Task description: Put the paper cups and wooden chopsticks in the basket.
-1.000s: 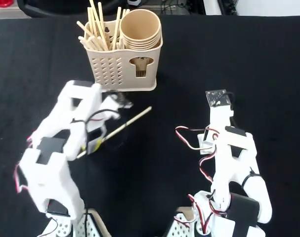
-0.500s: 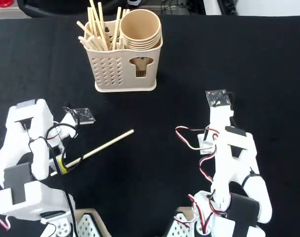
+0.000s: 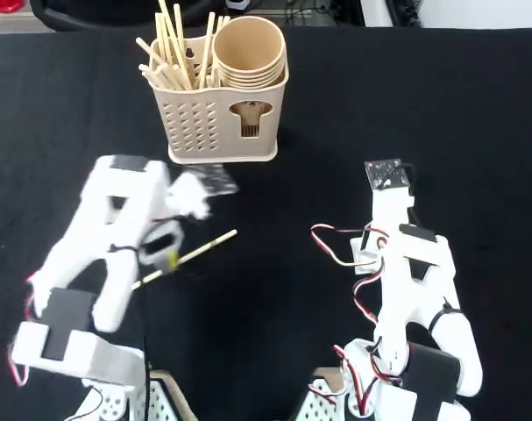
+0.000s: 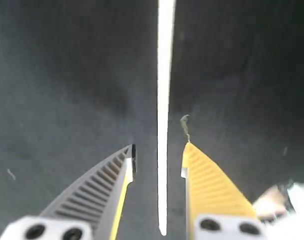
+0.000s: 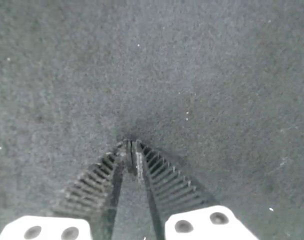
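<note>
Fingers (image 4: 111,175) of the left gripper (image 4: 158,148) stood apart, one on either side of the loose chopstick (image 4: 164,75). They were not visibly pinching it and were likely lined up along it for a grab. On the black table (image 3: 476,114), the right gripper (image 5: 132,146) sat low over a bare patch with its tips pressed together, probably parked out of the way. The basket (image 3: 209,127) stood at the far side, well apart from both grippers. Cups (image 3: 248,48) were stacked in one compartment and a bundle of chopsticks (image 3: 169,48) leaned in the other, so the sorting looked nearly done. The loose chopstick appeared to lie on the table near the basket, seemingly the last item out.
</note>
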